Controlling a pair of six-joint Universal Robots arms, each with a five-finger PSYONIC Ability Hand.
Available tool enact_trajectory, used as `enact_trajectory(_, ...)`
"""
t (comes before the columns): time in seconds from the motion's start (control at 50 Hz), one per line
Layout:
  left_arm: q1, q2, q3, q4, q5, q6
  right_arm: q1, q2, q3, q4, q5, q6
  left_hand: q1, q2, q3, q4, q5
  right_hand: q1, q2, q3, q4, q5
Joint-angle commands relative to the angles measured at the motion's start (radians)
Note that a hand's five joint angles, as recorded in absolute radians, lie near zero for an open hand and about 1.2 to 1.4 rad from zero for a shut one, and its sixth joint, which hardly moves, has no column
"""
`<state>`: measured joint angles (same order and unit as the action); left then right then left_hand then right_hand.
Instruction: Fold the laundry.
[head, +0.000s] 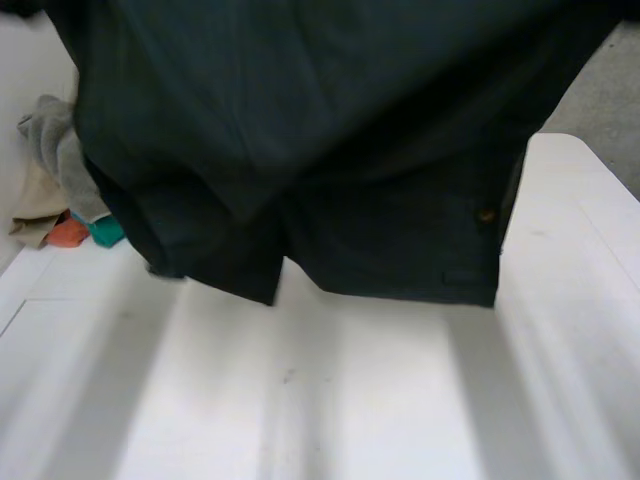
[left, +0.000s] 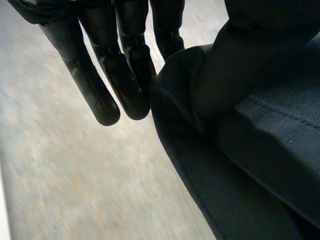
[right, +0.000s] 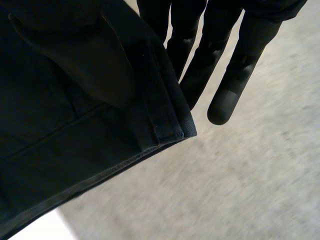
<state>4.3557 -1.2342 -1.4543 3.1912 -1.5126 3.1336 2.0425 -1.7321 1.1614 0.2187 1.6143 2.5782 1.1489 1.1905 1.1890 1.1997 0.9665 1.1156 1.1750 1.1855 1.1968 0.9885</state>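
A pair of dark shorts (head: 330, 180) hangs in the air above the white table (head: 350, 400), its leg hems lowest and a small button at one side. My left hand (left: 125, 75) has straight fingers behind one top corner of the shorts (left: 260, 150), and its thumb (left: 235, 75) presses the cloth against them. At the other top corner of the shorts (right: 60, 140), my right hand (right: 215, 65) pinches the waistband edge the same way, thumb (right: 80, 65) in front and fingers behind.
A heap of laundry (head: 60, 160) lies at the table's far left, grey and beige pieces with an orange item (head: 68, 233) and a teal item (head: 105, 231) beside it. Grey floor (head: 605, 90) lies beyond the table's right edge.
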Motion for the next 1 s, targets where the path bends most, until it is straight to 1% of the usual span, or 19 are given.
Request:
enact_trajectory(0.02, 0.042, -0.126, 0.181, -0.024, -0.003, -0.049, -0.005, 0.152, -0.276, 0.08, 0.001, 0.06, 0.247, 0.206, 0.207, 0.197, 0.255, 0.281, 0.221, 0.211, 0.199, 0.233)
enact_trajectory(0.14, 0.041, -0.35, 0.259, -0.031, -0.001, -0.049, -0.01, 0.363, -0.359, 0.099, 0.004, 0.111, 0.247, 0.206, 0.207, 0.197, 0.255, 0.281, 0.221, 0.211, 0.199, 0.233)
enact_trajectory(0.24, 0.031, -0.634, 0.371, -0.028, -0.006, -0.044, -0.012, 0.551, -0.407, 0.093, 0.021, 0.149, 0.247, 0.206, 0.207, 0.197, 0.255, 0.281, 0.221, 0.211, 0.199, 0.233)
enact_trajectory(0.34, 0.012, -0.934, 0.54, -0.01, 0.003, -0.036, -0.005, 0.805, -0.515, 0.038, 0.076, 0.163, 0.247, 0.206, 0.207, 0.197, 0.255, 0.281, 0.221, 0.211, 0.199, 0.233)
enact_trajectory(0.4, -0.008, -1.053, 0.626, 0.033, 0.011, -0.044, -0.001, 0.906, -0.572, -0.018, 0.108, 0.157, 0.247, 0.206, 0.207, 0.197, 0.255, 0.281, 0.221, 0.211, 0.199, 0.233)
enact_trajectory(0.42, -0.024, -1.121, 0.676, 0.077, 0.014, -0.046, -0.001, 0.968, -0.61, -0.065, 0.134, 0.152, 0.247, 0.206, 0.207, 0.197, 0.255, -0.061, -0.121, -0.131, -0.142, -0.109)
enact_trajectory(0.44, -0.03, -1.151, 0.699, 0.102, 0.017, -0.043, -0.001, 0.997, -0.632, -0.091, 0.148, 0.152, 0.088, 0.046, 0.048, 0.037, 0.096, -0.477, -0.537, -0.547, -0.559, -0.525)
enact_trajectory(0.46, -0.034, -1.177, 0.722, 0.13, 0.02, -0.04, -0.001, 1.022, -0.653, -0.119, 0.162, 0.152, -0.222, -0.263, -0.262, -0.273, -0.214, -0.941, -1.001, -1.011, -1.022, -0.988)
enact_trajectory(0.5, -0.039, -1.231, 0.784, 0.212, 0.029, -0.046, 0.002, 1.077, -0.707, -0.198, 0.208, 0.143, -0.974, -1.016, -1.014, -1.025, -0.967, -0.941, -1.001, -1.011, -1.022, -0.988)
enact_trajectory(0.52, -0.038, -1.24, 0.795, 0.234, 0.028, -0.047, 0.001, 1.088, -0.723, -0.22, 0.22, 0.137, -0.907, -0.949, -0.947, -0.958, -0.899, -0.941, -1.001, -1.011, -1.022, -0.988)
enact_trajectory(0.6, -0.041, -1.237, 0.802, 0.297, 0.015, -0.05, 0.002, 1.073, -0.756, -0.278, 0.248, 0.099, -0.974, -1.016, -1.014, -1.025, -0.967, -0.941, -1.001, -1.011, -1.022, -0.988)
enact_trajectory(0.66, -0.042, -1.175, 0.754, 0.283, 0.02, -0.047, 0.002, 0.982, -0.729, -0.249, 0.23, 0.083, -0.974, -1.016, -1.014, -1.025, -0.967, -0.941, -1.001, -1.011, -1.022, -0.988)
enact_trajectory(0.7, -0.039, -1.101, 0.695, 0.268, 0.019, -0.041, 0.002, 0.929, -0.694, -0.208, 0.201, 0.076, -0.971, -1.012, -1.011, -1.022, -0.963, -0.941, -1.001, -1.011, -1.022, -0.988)
enact_trajectory(0.72, -0.033, -1.055, 0.652, 0.256, 0.019, -0.04, -0.002, 0.877, -0.648, -0.156, 0.153, 0.066, -0.962, -1.003, -1.002, -1.013, -0.954, -0.941, -1.001, -1.011, -1.022, -0.988)
enact_trajectory(0.8, -0.031, -0.88, 0.455, 0.201, 0.019, -0.035, -0.008, 0.772, -0.521, -0.031, 0.043, 0.051, -0.938, -0.98, -0.978, -0.989, -0.931, -0.941, -1.001, -1.011, -1.022, -0.988)
enact_trajectory(0.82, -0.031, -0.807, 0.372, 0.175, 0.02, -0.033, -0.01, 0.755, -0.493, -0.004, 0.03, 0.051, -0.906, -0.948, -0.946, -0.957, -0.899, -0.941, -1.001, -1.011, -1.022, -0.988)
enact_trajectory(0.88, -0.031, -0.705, 0.243, 0.127, 0.022, -0.02, -0.016, 0.709, -0.369, 0.106, 0.019, 0.063, -0.894, -0.936, -0.934, -0.945, -0.886, -0.941, -1.001, -1.011, -1.022, -0.988)
enact_trajectory(0.96, -0.031, -0.567, 0.025, 0.021, 0.028, 0.039, -0.028, 0.671, -0.185, 0.227, 0.007, 0.068, -0.716, -0.757, -0.756, -0.766, -0.708, -0.911, -0.971, -0.981, -0.992, -0.959)
enact_trajectory(1.0, -0.033, -0.509, -0.101, -0.025, 0.032, 0.095, -0.028, 0.643, -0.097, 0.257, 0.001, 0.077, -0.534, -0.576, -0.574, -0.585, -0.526, -0.831, -0.891, -0.901, -0.912, -0.879)
